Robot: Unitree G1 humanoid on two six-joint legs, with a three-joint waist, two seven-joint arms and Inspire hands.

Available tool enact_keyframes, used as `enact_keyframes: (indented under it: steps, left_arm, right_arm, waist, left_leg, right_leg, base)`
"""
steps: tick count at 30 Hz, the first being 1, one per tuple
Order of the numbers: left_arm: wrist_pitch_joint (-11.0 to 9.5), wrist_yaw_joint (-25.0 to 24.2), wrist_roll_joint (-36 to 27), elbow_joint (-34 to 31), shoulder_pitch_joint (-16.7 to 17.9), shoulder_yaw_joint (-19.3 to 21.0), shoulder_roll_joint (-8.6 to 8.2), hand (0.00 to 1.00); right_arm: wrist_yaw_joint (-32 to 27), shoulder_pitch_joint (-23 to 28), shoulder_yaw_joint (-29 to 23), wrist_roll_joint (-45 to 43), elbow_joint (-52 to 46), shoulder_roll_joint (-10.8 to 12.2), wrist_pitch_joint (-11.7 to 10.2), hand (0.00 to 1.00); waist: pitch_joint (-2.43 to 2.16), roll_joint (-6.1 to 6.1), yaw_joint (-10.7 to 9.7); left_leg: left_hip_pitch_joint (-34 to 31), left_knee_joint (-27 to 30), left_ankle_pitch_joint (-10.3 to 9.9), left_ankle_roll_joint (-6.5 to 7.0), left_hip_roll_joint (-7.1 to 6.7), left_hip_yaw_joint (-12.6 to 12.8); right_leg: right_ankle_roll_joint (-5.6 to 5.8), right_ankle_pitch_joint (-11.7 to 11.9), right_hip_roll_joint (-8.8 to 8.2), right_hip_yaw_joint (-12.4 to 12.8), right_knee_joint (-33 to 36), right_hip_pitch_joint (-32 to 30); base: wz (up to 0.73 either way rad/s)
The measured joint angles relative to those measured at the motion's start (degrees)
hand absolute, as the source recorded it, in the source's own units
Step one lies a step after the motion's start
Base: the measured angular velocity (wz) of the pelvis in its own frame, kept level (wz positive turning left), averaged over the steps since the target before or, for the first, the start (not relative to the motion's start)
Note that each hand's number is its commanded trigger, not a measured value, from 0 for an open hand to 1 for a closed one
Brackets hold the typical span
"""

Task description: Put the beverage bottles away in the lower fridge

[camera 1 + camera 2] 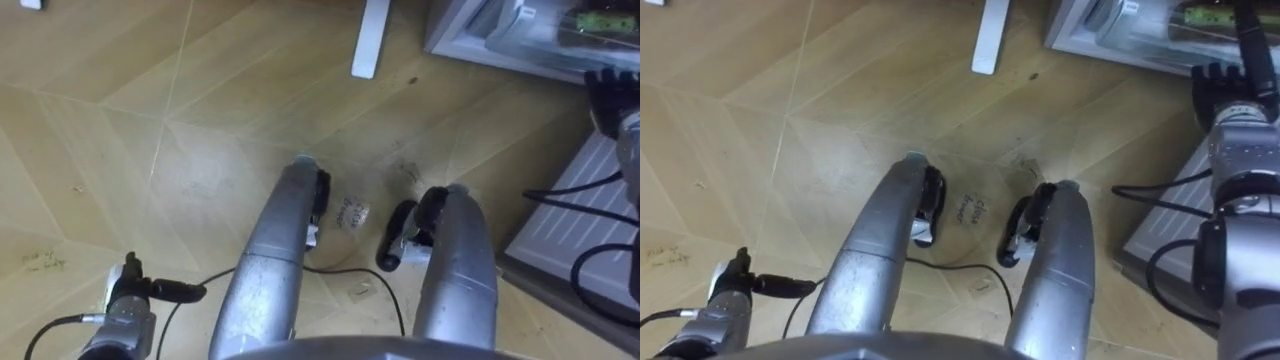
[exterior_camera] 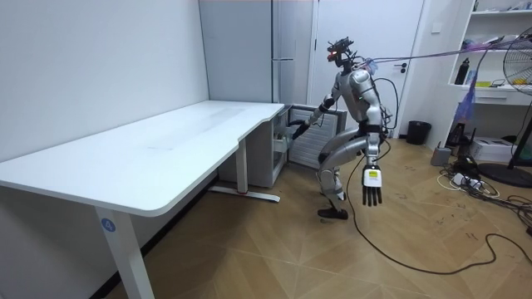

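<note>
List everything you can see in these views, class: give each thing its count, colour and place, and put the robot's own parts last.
floor: one, tan wood, underfoot
desk: one, white, along the room view's left wall
tall unit: one, grey, behind the desk
lower fridge: one, pale, open in front of the robot
fridge contents: count unclear, pale and green, in a clear bin
fridge door: one, white, swung open at the robot's right
bin: one, black, by the far wall
shelf: one, white, room view's upper right
fan: one, dark stand, room view's right edge
left hand: one, dark, hanging open beside its leg
right hand: one, dark, reaching toward the lower fridge
</note>
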Motion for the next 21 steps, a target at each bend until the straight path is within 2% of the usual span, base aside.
enact_keyframes:
  steps: [5, 11, 15, 18, 20, 21]
  left_arm:
    - [-0.4, 0.0, 0.2, -1.4, 0.7, 0.0, 1.0, 0.0]
    - [-0.8, -0.1, 0.5, -3.5, 3.2, 0.1, 2.55, 0.0]
    - [-1.4, -0.1, 0.4, -5.5, 5.2, 0.1, 4.01, 0.0]
    - [-1.4, -0.2, 0.3, -5.6, 6.6, 0.1, 4.13, 0.0]
    - [-1.3, -0.4, 0.2, -5.9, 7.4, 0.1, 4.38, 0.0]
    - [-1.2, -0.4, 0.2, -6.2, 7.9, 0.1, 4.68, 0.0]
  right_arm:
    - [-1.4, 0.0, 1.7, 0.1, 0.0, -0.1, -1.5, 0.0]
    - [-5.9, 0.0, 3.5, 0.4, -2.8, -0.1, -3.0, 0.0]
    - [-7.7, -0.1, 4.1, 0.4, -4.0, -0.3, -4.4, 0.0]
    - [-9.6, -0.2, 4.0, 0.8, -4.4, -0.3, -4.9, 0.0]
    - [-11.1, -0.2, 4.0, 1.3, -4.5, -0.3, -5.4, 0.0]
    - [-11.9, -0.2, 4.0, 1.6, -4.5, -0.3, -6.1, 0.0]
  waist:
    - [0.01, -0.23, 0.2]
    - [0.01, -0.23, 0.4]
    - [0.03, -0.25, 1.4]
    - [0.03, -0.26, 1.7]
    - [0.03, -0.26, 1.7]
    - [0.05, -0.28, 1.9]
  left_leg:
    - [-0.1, -0.1, 0.0, 0.04, -0.66, -0.1]
    - [0.0, -0.2, 0.0, 0.04, -0.72, 0.0]
    - [0.2, -0.2, 0.1, -0.15, -0.69, 0.0]
    - [0.2, -0.2, 0.2, -0.38, -0.85, -0.4]
    - [0.3, 0.0, 0.3, -0.7, -1.53, -1.4]
    - [0.3, 0.4, 0.3, -0.69, -1.53, -1.6]
  right_leg:
    - [0.27, -0.2, -0.63, -0.3, 0.1, 0.0]
    - [0.34, -0.4, -0.62, 0.2, 0.4, 0.0]
    - [-0.12, -0.7, -0.77, 0.1, 0.9, 0.0]
    - [-0.6, -1.2, -1.48, -0.7, 1.1, 0.4]
    - [-1.04, -1.6, -2.17, -1.7, 1.4, 1.1]
    - [-0.78, -2.0, -2.19, -1.7, 1.9, 1.2]
  base:
    - [0.05]
    - [0.01]
    - [0.02]
    - [0.11]
    - [0.22]
    - [0.24]
